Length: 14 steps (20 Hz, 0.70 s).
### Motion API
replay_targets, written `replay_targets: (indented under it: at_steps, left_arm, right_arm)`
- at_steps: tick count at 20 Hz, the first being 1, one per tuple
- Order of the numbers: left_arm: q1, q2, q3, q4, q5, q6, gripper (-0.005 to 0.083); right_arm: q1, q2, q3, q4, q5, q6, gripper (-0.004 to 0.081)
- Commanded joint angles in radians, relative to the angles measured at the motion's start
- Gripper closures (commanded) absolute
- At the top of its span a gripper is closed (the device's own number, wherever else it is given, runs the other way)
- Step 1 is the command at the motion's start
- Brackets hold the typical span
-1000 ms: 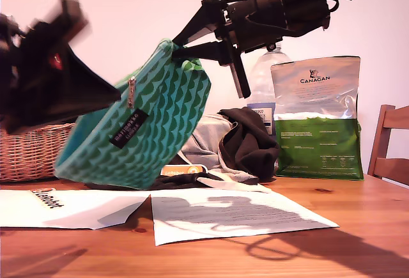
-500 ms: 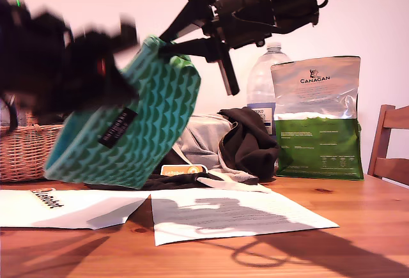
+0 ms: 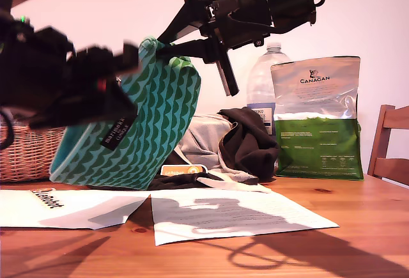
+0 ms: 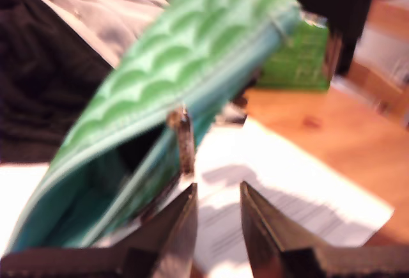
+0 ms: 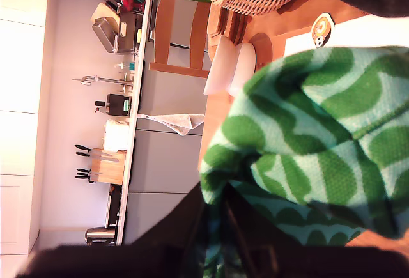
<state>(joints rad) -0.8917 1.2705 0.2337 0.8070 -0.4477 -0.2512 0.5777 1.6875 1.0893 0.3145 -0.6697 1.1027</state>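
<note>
My second gripper (image 5: 217, 202) clamps the pouch (image 3: 153, 131) aloft; my first gripper (image 4: 217, 190) (narrow gap, empty) is lining up on the zipper pull (image 4: 185, 140) and, I reckon, needs to pinch it next.

One green zip pouch (image 3: 153, 124), two paper sheets (image 3: 70, 208) (image 3: 236, 214), one wicker basket (image 3: 25, 153), one water bottle (image 3: 259, 83), one pet-food bag (image 3: 316, 118), one wooden chair (image 3: 390, 144)

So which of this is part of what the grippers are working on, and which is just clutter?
In hand: green pouch, its zipper pull, my first gripper, my second gripper clamped on it.
Lying about: wicker basket, paper sheets, heap of clothes, water bottle, Canagan bag, chair.
</note>
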Motion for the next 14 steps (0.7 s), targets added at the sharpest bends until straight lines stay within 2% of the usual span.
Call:
replay_targets:
  at_steps: [1, 6, 9, 14]
  left_arm:
    - [0.0, -0.005, -0.003, 0.027, -0.014, 0.009, 0.0592]
    - [0.002, -0.005, -0.002, 0.051, -0.043, 0.007, 0.0593]
    - [0.032, -0.005, -0.002, 0.066, -0.046, -0.01, 0.0593]
    - [0.076, 0.0, 0.011, 0.083, 0.007, -0.049, 0.0593]
  right_arm:
    - [0.003, 0.015, 0.026, 0.025, -0.002, -0.003, 0.0783]
    - [0.004, 0.015, 0.026, 0.025, -0.005, -0.003, 0.0783]
    - [0.004, 0.015, 0.026, 0.025, -0.008, -0.003, 0.0783]
    - [0.005, 0.015, 0.026, 0.025, -0.011, -0.003, 0.0783]
